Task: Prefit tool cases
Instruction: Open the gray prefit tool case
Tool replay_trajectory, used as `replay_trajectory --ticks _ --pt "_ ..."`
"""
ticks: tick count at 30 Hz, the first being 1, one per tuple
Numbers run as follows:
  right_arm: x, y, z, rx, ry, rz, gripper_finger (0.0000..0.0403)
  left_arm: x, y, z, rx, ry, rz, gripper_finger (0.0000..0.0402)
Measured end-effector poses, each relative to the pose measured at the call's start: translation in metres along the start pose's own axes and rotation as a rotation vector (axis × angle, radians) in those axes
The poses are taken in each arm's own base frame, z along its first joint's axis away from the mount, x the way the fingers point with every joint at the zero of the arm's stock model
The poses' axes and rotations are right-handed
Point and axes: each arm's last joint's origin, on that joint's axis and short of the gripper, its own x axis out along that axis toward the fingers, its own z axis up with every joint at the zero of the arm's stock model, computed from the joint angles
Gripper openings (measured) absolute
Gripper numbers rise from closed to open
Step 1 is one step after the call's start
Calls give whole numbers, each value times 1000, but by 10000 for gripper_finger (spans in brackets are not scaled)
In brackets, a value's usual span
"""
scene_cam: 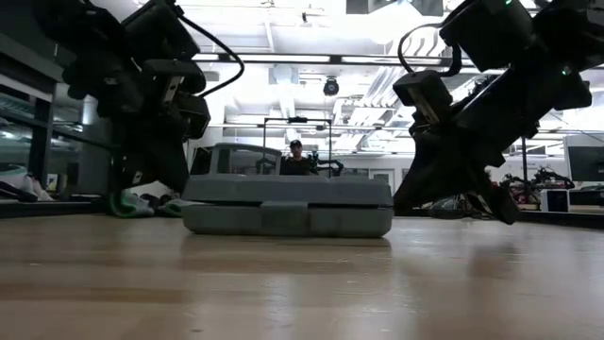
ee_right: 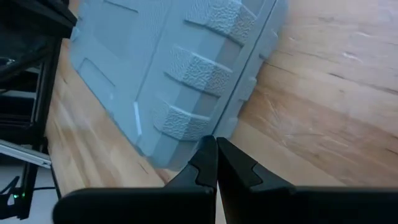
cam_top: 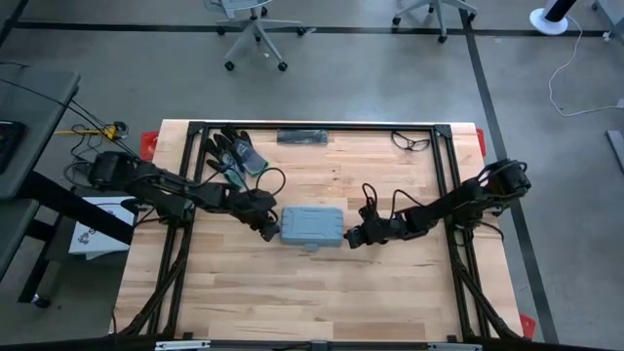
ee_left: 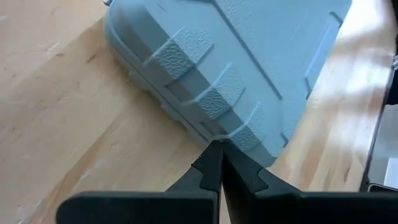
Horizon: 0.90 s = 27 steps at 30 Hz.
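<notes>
The left gripper and right gripper, fingers pressed together and holding nothing, touch opposite ends of the tool case at mid-table; dark gloves lie behind the left arm, a black bar by the far edge; the blue-grey case lies closed and flat, its ribbed shell textured; its inside is hidden.

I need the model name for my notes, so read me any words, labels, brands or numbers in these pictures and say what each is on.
No text can be read.
Tool case: ribbed blue-grey shell, no label or brand shows.
White sheet beside the table: dark marks, too small to read.
</notes>
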Motion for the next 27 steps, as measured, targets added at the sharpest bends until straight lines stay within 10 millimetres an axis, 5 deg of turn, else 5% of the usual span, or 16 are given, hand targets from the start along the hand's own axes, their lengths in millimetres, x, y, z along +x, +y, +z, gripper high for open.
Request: replay_trajectory --ticks 11,27 --pt "1 2 5 4 -14 26 0 2 0 0 0 20 -3 0" --pt "-10 14 10 1 -34 112 0 -15 -31 20 176 135 68 0"
